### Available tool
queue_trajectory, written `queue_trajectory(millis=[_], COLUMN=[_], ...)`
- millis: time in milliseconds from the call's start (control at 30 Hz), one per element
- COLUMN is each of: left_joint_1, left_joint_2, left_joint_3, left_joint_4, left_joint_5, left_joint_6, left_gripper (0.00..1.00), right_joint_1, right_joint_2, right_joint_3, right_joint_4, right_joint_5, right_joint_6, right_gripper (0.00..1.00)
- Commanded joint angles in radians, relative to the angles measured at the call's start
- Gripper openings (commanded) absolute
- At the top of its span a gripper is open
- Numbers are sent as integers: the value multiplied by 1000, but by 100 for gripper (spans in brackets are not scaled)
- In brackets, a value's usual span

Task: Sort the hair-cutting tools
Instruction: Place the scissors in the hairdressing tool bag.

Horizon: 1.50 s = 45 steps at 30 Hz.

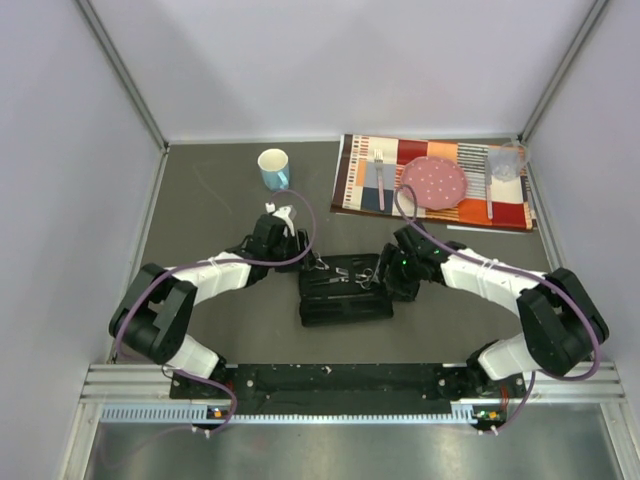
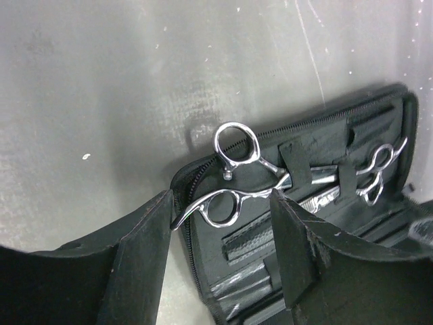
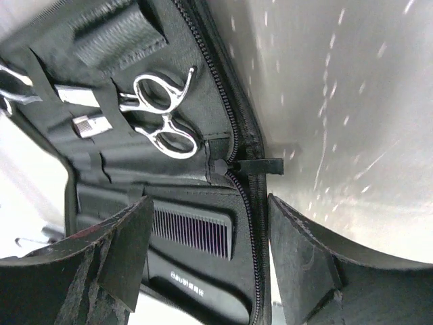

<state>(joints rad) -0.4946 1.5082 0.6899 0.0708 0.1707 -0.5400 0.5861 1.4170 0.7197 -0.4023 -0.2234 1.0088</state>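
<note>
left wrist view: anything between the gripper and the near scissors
Nothing visible stands between the open left gripper and the scissors; their blades, though, sit under an elastic strap of the case.

The white-shelled left arm (image 1: 215,275) and right arm (image 1: 480,272) have bulky black joints, looping purple cables (image 1: 310,225) and scuffed matte-black fingers (image 2: 143,264).

The dark grey bench (image 1: 220,190) carries three things directly: an open black zip case (image 1: 340,312) at its middle near the front, a blue-and-white cup (image 1: 273,167) standing upright toward the back, and a striped placemat (image 1: 350,185), apparently cloth, along the back right.
</note>
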Motion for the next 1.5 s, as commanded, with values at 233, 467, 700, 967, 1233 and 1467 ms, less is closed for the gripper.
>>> queue_trajectory(millis=[233, 467, 700, 967, 1233, 1467], left_joint_1=[-18, -16, -10, 2, 2, -1], left_joint_2=[-88, -79, -43, 15, 76, 3], left_joint_3=[-3, -4, 25, 59, 135, 88], left_joint_4=[-111, -129, -129, -112, -204, -339], left_joint_5=[-95, -128, -128, -77, -125, -234], left_joint_6=[-3, 0, 9, 34, 17, -129], left_gripper=[62, 62, 50, 46, 37, 21], right_joint_1=[-25, -34, -42, -42, -42, -42], right_joint_2=[-3, 112, 244, 273, 286, 329], right_joint_3=[175, 245, 277, 276, 264, 248], right_joint_4=[-46, -3, 69, 86, 80, 53], right_joint_5=[352, 328, 242, 228, 206, 210], right_joint_6=[-232, -412, -475, -475, -425, -273], right_gripper=[66, 67, 63, 61, 60, 55])
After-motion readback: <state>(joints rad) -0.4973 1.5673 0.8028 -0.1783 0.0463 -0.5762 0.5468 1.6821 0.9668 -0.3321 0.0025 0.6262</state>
